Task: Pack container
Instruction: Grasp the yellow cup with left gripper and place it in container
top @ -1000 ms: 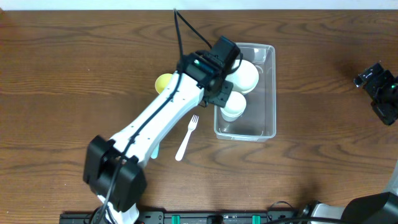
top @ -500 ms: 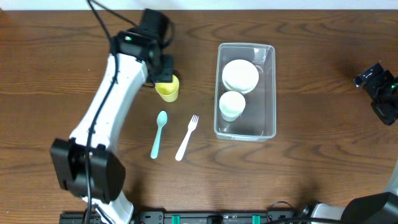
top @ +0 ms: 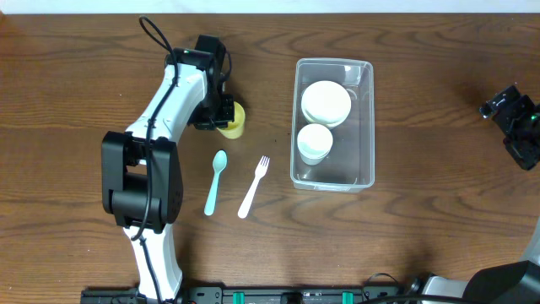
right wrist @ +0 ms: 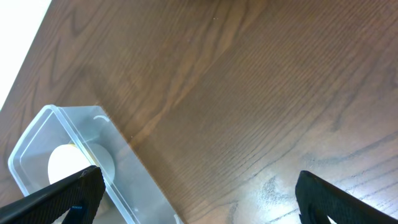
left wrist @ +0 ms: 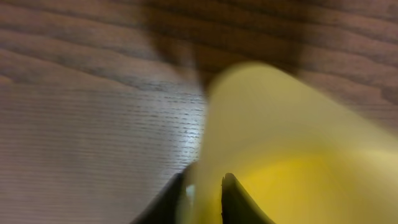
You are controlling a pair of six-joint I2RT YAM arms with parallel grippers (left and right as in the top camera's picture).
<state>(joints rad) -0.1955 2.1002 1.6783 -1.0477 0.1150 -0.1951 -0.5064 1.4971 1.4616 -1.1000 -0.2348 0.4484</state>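
Left gripper (left wrist: 204, 198) tight on yellow cup (left wrist: 298, 137) wall; right gripper (right wrist: 199, 186) wide apart, empty.

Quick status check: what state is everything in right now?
container, lidless, partly packed
white bowl, inside container
white cup, inside container
yellow cup, outside container, pinched by left gripper
left gripper, shut on yellow cup's wall
right gripper, open, empty
spoon, on table, unpacked
fork, on table, unpacked

1. Overhead: bright, even light; sharp; faint soft shadows on bench (top: 422, 236).
2. Left wrist: heavy blur; yellow cup (left wrist: 298, 137) out of focus, dark shadow above it.
3. Right wrist: sharp grain; top-left corner washed out white.
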